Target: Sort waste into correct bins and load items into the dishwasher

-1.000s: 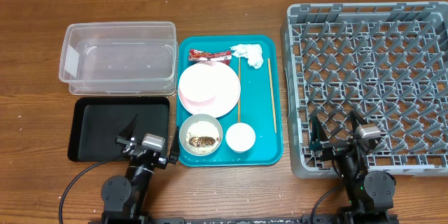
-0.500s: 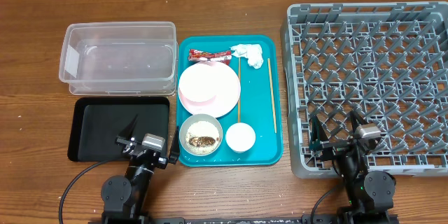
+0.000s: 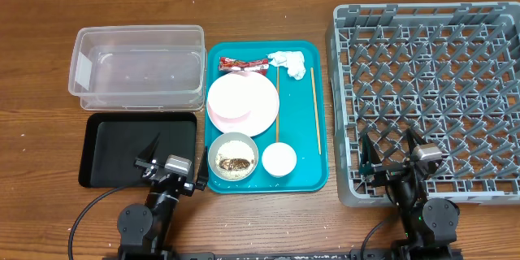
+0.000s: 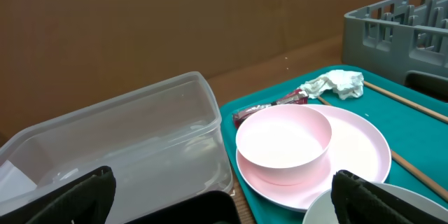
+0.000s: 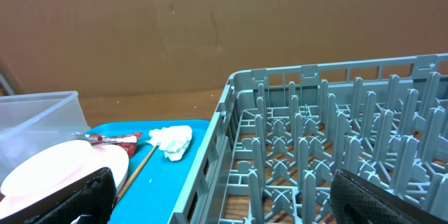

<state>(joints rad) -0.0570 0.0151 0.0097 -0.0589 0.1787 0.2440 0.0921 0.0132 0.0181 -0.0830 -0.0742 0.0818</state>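
Note:
On the teal tray (image 3: pixel 321 175) lie a red wrapper (image 3: pixel 242 65), a white tissue (image 3: pixel 291 62), a pink bowl on a pink plate, a grey bowl (image 3: pixel 233 156) holding rice and a brown scrap, a white cup (image 3: pixel 279 159) and two chopsticks (image 3: pixel 314 110). The clear tub (image 3: pixel 138 65) and the black tray (image 3: pixel 130 150) are left of it. The grey dish rack (image 3: pixel 426 73) is on the right. My left gripper (image 3: pixel 173 166) (image 4: pixel 224 206) is open over the black tray's near right corner. My right gripper (image 3: pixel 392 161) (image 5: pixel 224 206) is open over the rack's near left corner. Both are empty.
The left wrist view shows the tub (image 4: pixel 126 147), the pink bowl and plate (image 4: pixel 350 150), the wrapper (image 4: pixel 269 108) and the tissue (image 4: pixel 339 84). The right wrist view shows rack pegs (image 5: pixel 336 133) and the tissue (image 5: pixel 171 140). A brown wall stands behind the wooden table (image 3: pixel 41 138).

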